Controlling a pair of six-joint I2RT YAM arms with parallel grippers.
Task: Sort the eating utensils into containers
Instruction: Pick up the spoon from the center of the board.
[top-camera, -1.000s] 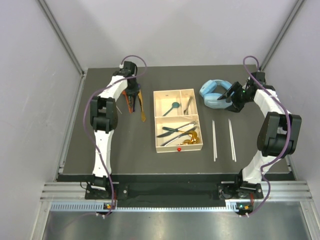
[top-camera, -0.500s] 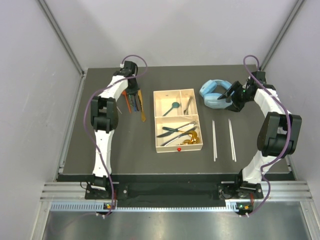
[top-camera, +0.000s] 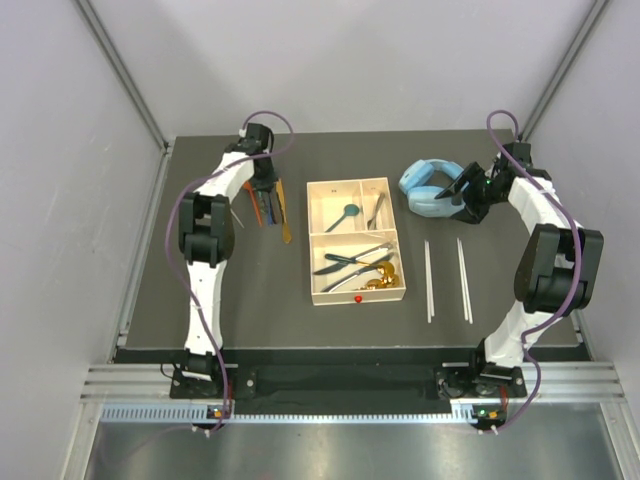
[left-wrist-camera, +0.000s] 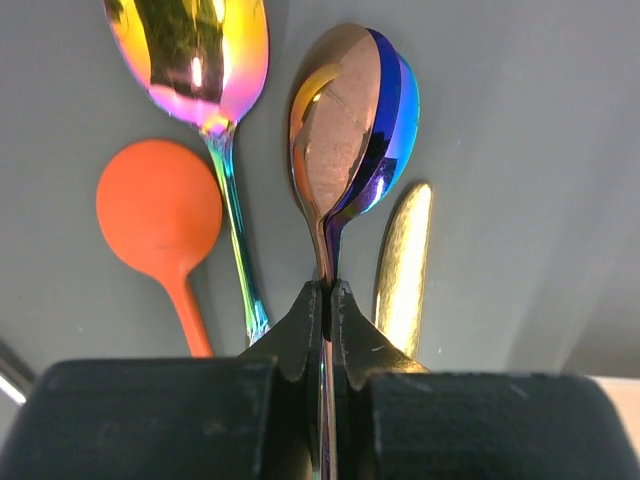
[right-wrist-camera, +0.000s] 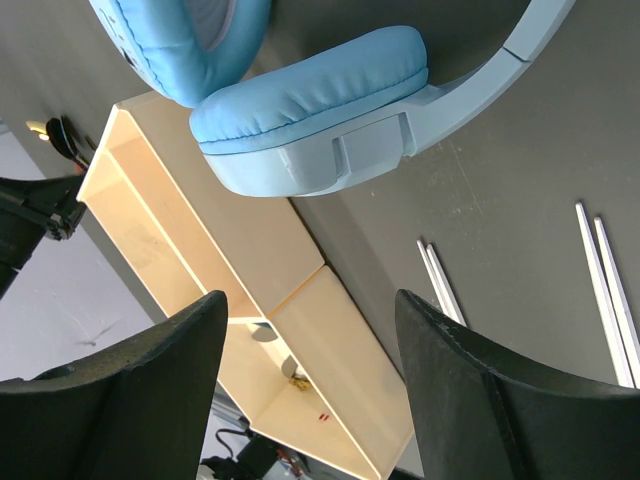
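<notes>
Left wrist view: your left gripper (left-wrist-camera: 328, 300) is clamped tight on the thin handles of a copper spoon and a blue spoon (left-wrist-camera: 345, 110), with the bowls pointing away from the fingers. To the left of them lie a rainbow spoon (left-wrist-camera: 195, 50) and an orange spoon (left-wrist-camera: 160, 210). To the right lies the shiny gold knife (left-wrist-camera: 405, 250). All of them rest on the dark table (top-camera: 250, 290).

From the top view, you can see this cluster sits at the far left of the table, well apart from the cream tray (top-camera: 312, 250) in the middle. The tray's far-left small compartment holds a teal spoon (top-camera: 345, 213), and the far-right small one holds a fork (top-camera: 377, 210). The large near compartment has dark-and-silver cutlery (top-camera: 350, 262) lying slantwise, with gold spoons (top-camera: 380, 280) at its near right corner.

The one label to go by is the red dot (top-camera: 357, 298) on the tray's near rim. A tiny dark mark on the floor of the far-left compartment is too small to read.

Two pairs of pale chopsticks (top-camera: 429, 280) lie side by side on the table, to the right of the tray.

Your right gripper (top-camera: 455, 197) has its fingers spread wide and holds nothing. It sits just beside the light-blue headphones (top-camera: 430, 188), at the far right of the table. The right wrist view shows an ear cushion above those fingers and the tray's near end between them.
</notes>
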